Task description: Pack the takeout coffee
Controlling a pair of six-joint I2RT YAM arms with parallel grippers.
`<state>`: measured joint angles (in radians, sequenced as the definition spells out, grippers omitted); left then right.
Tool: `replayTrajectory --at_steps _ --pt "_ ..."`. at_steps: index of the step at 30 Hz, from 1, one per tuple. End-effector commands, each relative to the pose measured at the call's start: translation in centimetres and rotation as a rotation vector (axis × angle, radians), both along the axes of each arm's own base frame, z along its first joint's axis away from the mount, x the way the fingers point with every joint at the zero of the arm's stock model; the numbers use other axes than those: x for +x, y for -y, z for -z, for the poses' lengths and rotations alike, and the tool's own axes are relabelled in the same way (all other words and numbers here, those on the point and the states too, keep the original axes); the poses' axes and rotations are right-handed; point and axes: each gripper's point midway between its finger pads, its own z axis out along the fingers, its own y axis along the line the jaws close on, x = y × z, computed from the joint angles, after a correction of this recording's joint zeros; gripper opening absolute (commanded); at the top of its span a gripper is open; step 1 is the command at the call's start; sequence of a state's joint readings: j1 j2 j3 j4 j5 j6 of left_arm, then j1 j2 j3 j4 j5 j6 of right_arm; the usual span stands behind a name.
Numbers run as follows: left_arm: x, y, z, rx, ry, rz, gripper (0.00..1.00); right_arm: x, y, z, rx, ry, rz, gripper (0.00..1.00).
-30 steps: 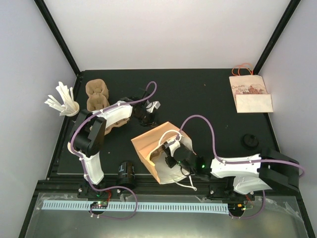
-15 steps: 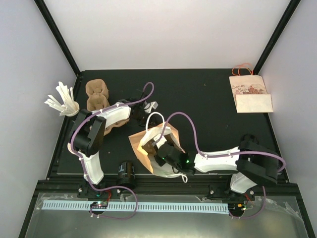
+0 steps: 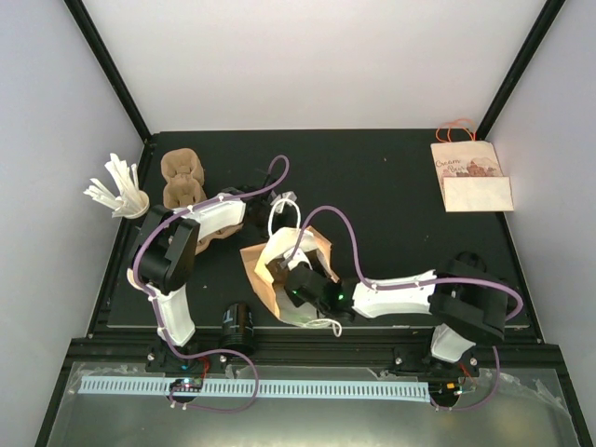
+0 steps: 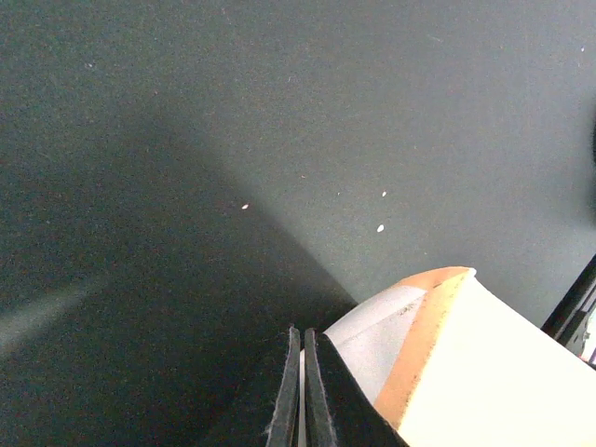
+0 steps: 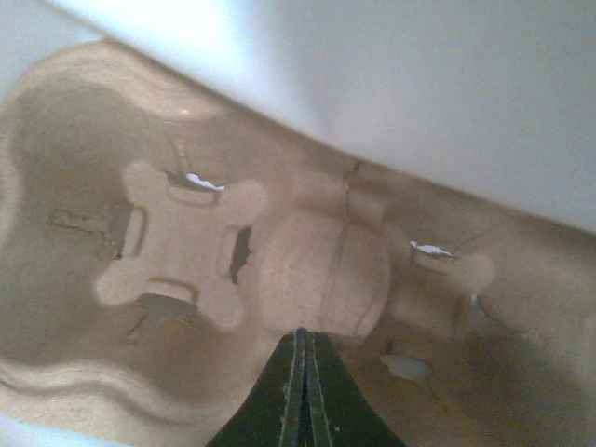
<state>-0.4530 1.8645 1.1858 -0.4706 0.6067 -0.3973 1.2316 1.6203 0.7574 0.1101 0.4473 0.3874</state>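
A brown paper bag (image 3: 253,264) stands tilted at the table's middle front. My left gripper (image 3: 282,203) is shut and empty, with the bag's rim (image 4: 438,326) just to the right. My right gripper (image 3: 279,273) reaches into the bag's mouth. In the right wrist view a brown pulp cup carrier (image 5: 317,270) lies inside the bag, and my shut right gripper (image 5: 301,331) has its tips against the carrier's middle ridge. A dark coffee cup (image 3: 239,321) stands near the front edge.
Stacked pulp carriers (image 3: 182,182) and a holder of white stirrers (image 3: 119,191) sit at the back left. A second printed paper bag (image 3: 470,177) lies flat at the back right. The right arm's purple cable (image 3: 349,242) loops over the bag.
The right arm has swung left and pushed its gripper deeper into the bag. The bag has shifted left and turned more upright, its handle standing up by itself.
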Motion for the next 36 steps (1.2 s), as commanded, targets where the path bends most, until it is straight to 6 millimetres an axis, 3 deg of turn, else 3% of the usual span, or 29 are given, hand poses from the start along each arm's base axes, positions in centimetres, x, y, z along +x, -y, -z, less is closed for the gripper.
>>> replayTrajectory --at_steps 1,7,9,15,18,21,25,29,33,36 --pt "-2.9 0.9 -1.0 -0.055 -0.090 0.051 0.06 1.0 4.0 1.2 -0.116 0.005 0.070 0.01" --pt "-0.6 2.5 -3.0 -0.145 -0.067 0.058 0.16 2.6 3.5 -4.8 -0.056 -0.003 0.028 0.02" --pt "0.6 2.9 -3.8 -0.186 -0.060 0.053 0.23 3.3 3.7 -5.6 -0.055 -0.065 0.007 0.02" --pt "5.5 3.4 -6.7 -0.237 0.035 0.025 0.59 5.2 5.5 -5.9 -0.170 -0.236 -0.018 0.05" --pt "9.1 2.1 -10.1 -0.236 0.149 -0.031 0.74 6.3 5.9 -6.2 -0.196 -0.259 -0.017 0.06" --pt "12.2 -0.4 -13.6 -0.206 0.264 -0.107 0.94 7.0 5.6 -6.6 -0.217 -0.281 -0.032 0.08" --pt "14.8 -4.4 -17.0 -0.154 0.382 -0.217 0.99 8.1 5.0 -7.8 -0.234 -0.280 -0.047 0.08" --pt "15.0 -7.8 -20.5 -0.125 0.507 -0.290 0.99 9.4 4.0 -11.0 -0.218 -0.228 -0.058 0.07" --pt "12.1 -7.9 -23.7 -0.179 0.600 -0.258 0.99 10.6 3.6 -14.2 -0.206 -0.153 -0.055 0.07" --pt "9.3 -8.1 -24.7 -0.211 0.631 -0.242 0.99 11.3 3.4 -15.9 -0.188 -0.105 -0.049 0.07"
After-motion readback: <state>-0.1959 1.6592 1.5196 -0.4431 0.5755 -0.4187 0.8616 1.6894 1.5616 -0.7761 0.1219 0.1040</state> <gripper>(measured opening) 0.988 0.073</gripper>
